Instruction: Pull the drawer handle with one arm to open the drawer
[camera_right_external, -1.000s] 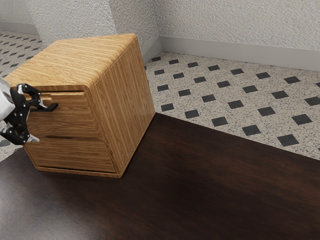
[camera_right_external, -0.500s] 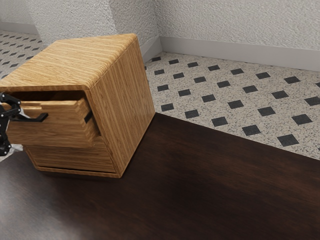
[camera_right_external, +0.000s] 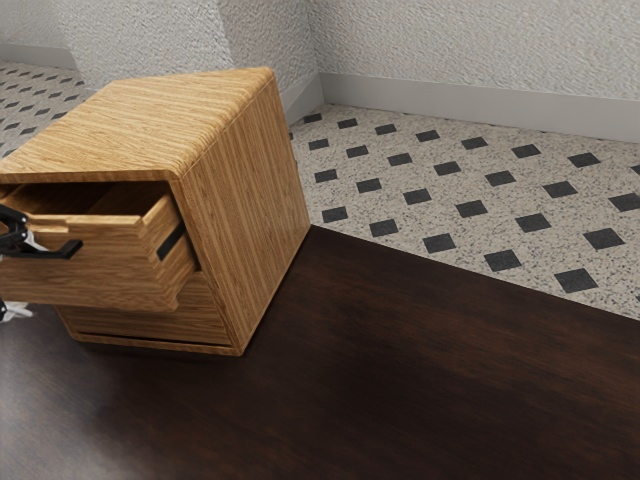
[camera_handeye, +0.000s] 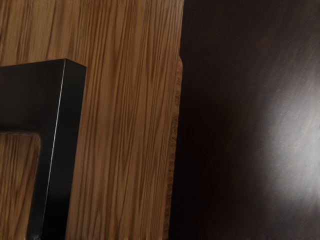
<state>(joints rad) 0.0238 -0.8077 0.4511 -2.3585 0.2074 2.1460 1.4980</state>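
The table (camera_right_external: 400, 380) is dark, near-black wood with a soft sheen, and its far edge runs diagonally across the exterior view. Beyond it lies a speckled pale floor (camera_right_external: 480, 180) set with small black diamond tiles. It meets rough white plaster walls (camera_right_external: 450, 40) along a grey baseboard (camera_right_external: 480, 100), and the wall steps out in a corner behind the cabinet.

A light oak cabinet (camera_right_external: 235, 190) with strong grain stands on the table toward the exterior view's left, turned at an angle. Its top drawer (camera_right_external: 90, 265) stands pulled well out of the body toward the exterior view's left. The hollow inside is open to view and a dark rail shows along its side. The lower drawer (camera_right_external: 140, 318) sits flush and shut.

A black bar handle (camera_right_external: 62, 247) sticks out from the top drawer's front. The gripper (camera_right_external: 10, 232) is at that handle, cut off by the exterior view's left edge, and I cannot tell whether it is clamped on the bar or spread.

In the wrist view the handle (camera_handeye: 55, 150) is close to the hand, square-cornered and matte black against the drawer front (camera_handeye: 125, 125), with the table (camera_handeye: 250, 125) past the front's edge.
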